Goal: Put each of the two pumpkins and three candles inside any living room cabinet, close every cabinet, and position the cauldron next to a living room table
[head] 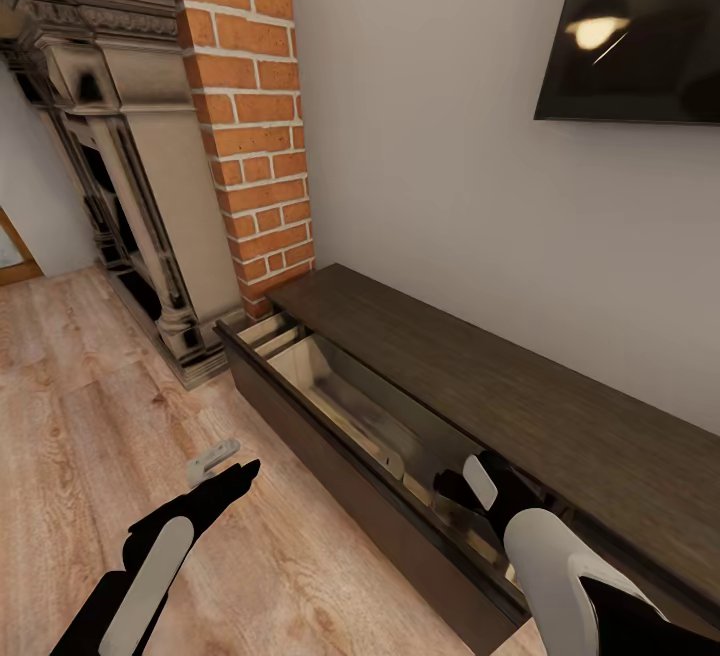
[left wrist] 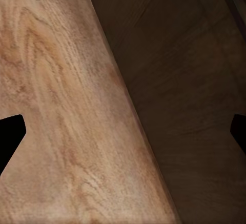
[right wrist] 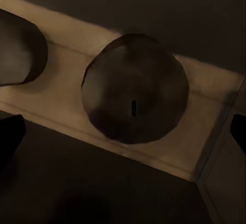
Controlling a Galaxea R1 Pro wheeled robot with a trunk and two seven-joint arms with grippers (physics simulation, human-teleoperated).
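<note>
Where brick meets wall, cabinet (head: 480,376) drawer open

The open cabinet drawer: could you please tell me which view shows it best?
The head view: the drawer stands pulled out, its pale interior visible along its length. The right wrist view gives a close look at its floor; the left wrist view shows dark wood, likely its front.

A home living room: a carved fireplace (head: 130,186) with a brick chimney (head: 255,106), a wall-mounted television (head: 635,26) above a low wooden cabinet (head: 500,376), plank floor (head: 90,416).
</note>
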